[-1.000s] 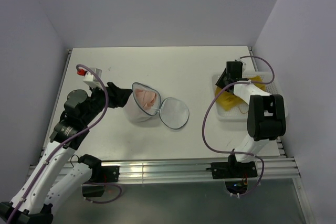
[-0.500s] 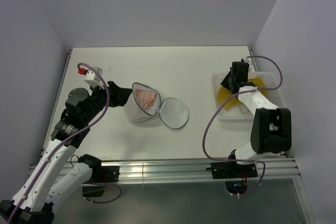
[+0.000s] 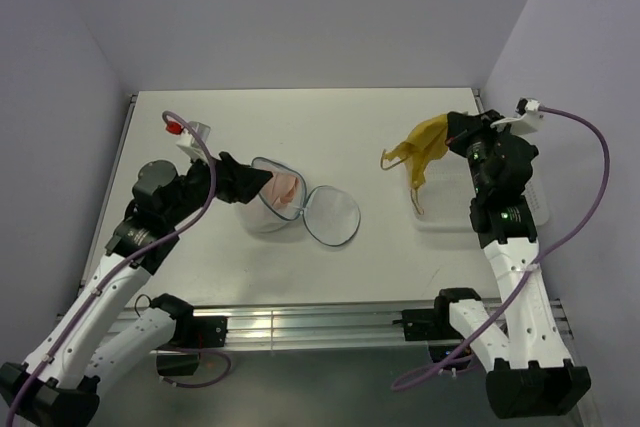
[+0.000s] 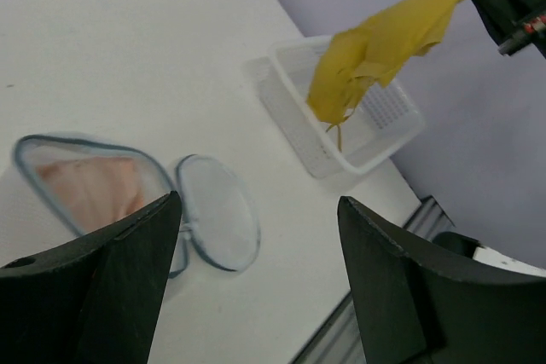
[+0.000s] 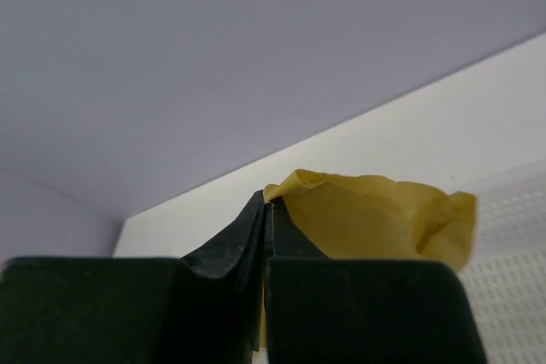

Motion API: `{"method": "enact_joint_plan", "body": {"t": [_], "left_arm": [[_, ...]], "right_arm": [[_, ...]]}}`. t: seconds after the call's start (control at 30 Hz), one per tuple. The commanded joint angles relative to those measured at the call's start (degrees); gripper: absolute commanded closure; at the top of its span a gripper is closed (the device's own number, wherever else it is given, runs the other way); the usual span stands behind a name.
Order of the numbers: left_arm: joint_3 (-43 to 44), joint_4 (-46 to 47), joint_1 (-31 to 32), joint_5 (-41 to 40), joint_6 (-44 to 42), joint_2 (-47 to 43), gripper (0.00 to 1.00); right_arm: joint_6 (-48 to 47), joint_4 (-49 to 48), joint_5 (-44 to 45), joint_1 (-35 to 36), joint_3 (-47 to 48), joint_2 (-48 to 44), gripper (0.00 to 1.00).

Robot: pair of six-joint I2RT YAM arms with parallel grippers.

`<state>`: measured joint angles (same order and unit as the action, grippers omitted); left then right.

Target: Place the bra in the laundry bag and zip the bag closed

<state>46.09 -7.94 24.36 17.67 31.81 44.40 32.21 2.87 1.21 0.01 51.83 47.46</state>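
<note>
Bra (image 3: 418,147), a limp yellow one, hangs in the air above the left rim of the white lattice basket (image 4: 392,117), its straps dangling toward the tabletop (image 3: 350,127). The right end effector (image 3: 454,131) is clenched on one upper edge of the fabric, jaws pressed tight together in the wrist view.

Well apart to the left sits the laundry bag (image 3: 272,199), its mouth open and its round mesh flap (image 3: 331,215) lying flat beside it; something pale pink (image 3: 283,187) shows inside. The left end effector (image 3: 250,181) hovers at the bag's left side with its jaws spread wide, grasping nothing.

The step in hand looks like the carry: bra picked up, not yet in the bag. Next the right arm would need to cross to the open mouth and lower the fabric in, likely with the left steadying the rim, before any zipping.
</note>
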Motion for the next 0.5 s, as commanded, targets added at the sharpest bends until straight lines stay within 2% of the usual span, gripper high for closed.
{"method": "enact_joint_plan", "body": {"t": [0.0, 0.17, 0.3, 0.47], "left_arm": [[4.01, 7.32, 4.72, 2.72, 2.55, 1.91, 0.19], [5.16, 14.61, 13.06, 1.76, 4.04, 7.70, 0.16], [4.89, 19.89, 19.22, -2.45, 3.44, 11.84, 0.12], [3.93, 26.31, 25.73, -8.34, 1.15, 16.67, 0.09]], "right_arm": [[2.68, -2.26, -5.51, 2.18, 5.20, -1.93, 1.00], [5.49, -5.05, -5.79, 8.93, 10.74, -1.85, 1.00], [5.94, -6.48, -2.37, 15.87, 13.20, -0.36, 1.00], [9.70, -9.63, -2.53, 19.85, 14.87, 2.01, 1.00]]}}
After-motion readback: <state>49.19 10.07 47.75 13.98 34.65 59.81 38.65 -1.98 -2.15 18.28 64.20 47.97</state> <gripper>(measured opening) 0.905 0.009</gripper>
